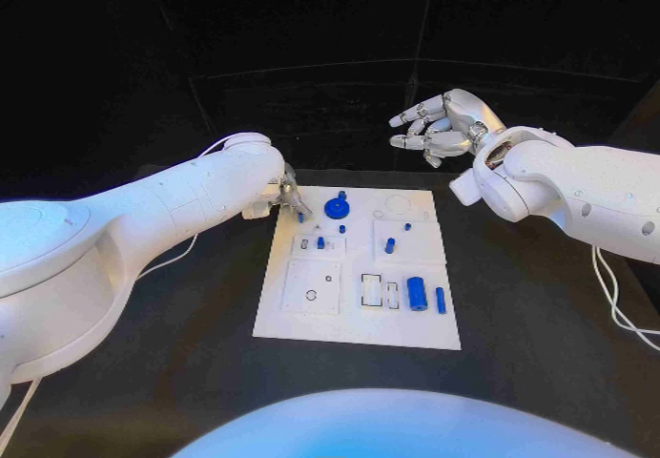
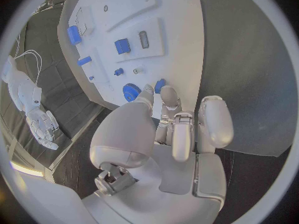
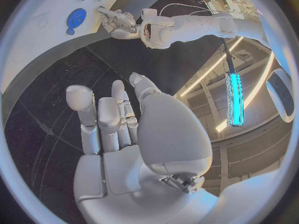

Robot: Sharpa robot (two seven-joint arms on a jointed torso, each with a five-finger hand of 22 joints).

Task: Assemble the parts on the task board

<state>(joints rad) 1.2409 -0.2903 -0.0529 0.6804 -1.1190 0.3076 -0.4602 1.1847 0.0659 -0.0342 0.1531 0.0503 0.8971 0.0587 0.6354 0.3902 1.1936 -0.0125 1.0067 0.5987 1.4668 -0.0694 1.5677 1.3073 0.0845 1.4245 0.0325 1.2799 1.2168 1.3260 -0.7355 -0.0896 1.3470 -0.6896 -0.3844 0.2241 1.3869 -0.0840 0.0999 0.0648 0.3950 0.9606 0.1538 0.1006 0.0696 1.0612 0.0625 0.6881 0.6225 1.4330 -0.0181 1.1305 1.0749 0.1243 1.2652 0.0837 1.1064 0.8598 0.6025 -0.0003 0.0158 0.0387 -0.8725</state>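
Observation:
The white task board lies in the middle of the table, with small blue parts on it. My left hand is at the board's far left corner. Its thumb and a finger are open around a small blue peg on the board. Right beside the peg, a blue gear stands on the board. My right hand hangs in the air beyond the board's far right corner, fingers spread, holding nothing. The right wrist view also catches the left hand and the gear.
A thick blue cylinder and a thin blue rod lie near the board's near right corner. Smaller blue pieces sit mid-board. Black table surrounds the board. White cables trail along both arms.

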